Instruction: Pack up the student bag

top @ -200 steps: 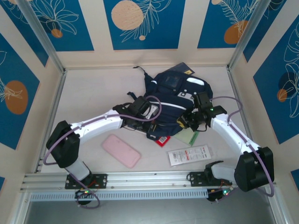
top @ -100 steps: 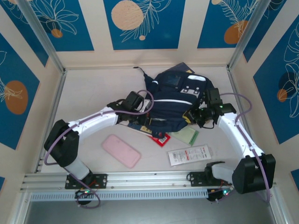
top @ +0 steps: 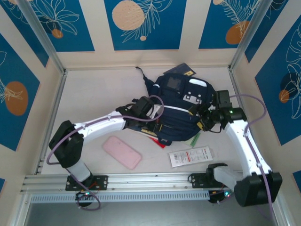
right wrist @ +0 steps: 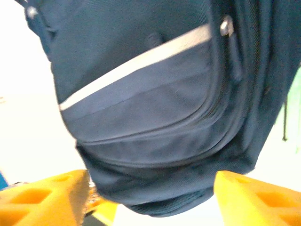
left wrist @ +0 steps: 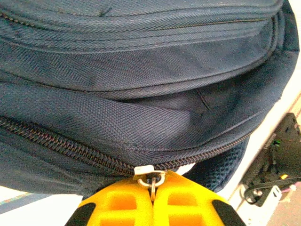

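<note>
1. Lower left of centre in the top view, a pink flat case (top: pixel 122 152) lies on the counter (top: pixel 89 94), well apart from the bag and not packed.
2. Above it, the left fingers (top: pixel 149 109) meet the bag's left edge. The left wrist view shows them clenched on a metal zipper pull (left wrist: pixel 151 175) at the bottom middle of the frame.
3. A red item (top: pixel 159 141) pokes out from under the bag's near edge.
4. The student bag (top: pixel 181 101) lies on the counter in the upper middle, slightly right of centre, with its grey patch up. A dark booklet (top: pixel 181 70) shows at its far edge.
5. Below the bag, a white labelled packet (top: pixel 190 156) lies loose, and a green flat item (top: pixel 194 139) is tucked partly under the bag.
6. The right fingers (top: pixel 205 122) sit at the bag's right side, released and spread wide. In the right wrist view the bag's end hangs between them, grasped by neither.
7. My judgement is that packing is at an early stage. The zip is being worked, and at least 2 items are plainly outside. I cannot tell how far the zip is open or whether anything is inside.
</note>
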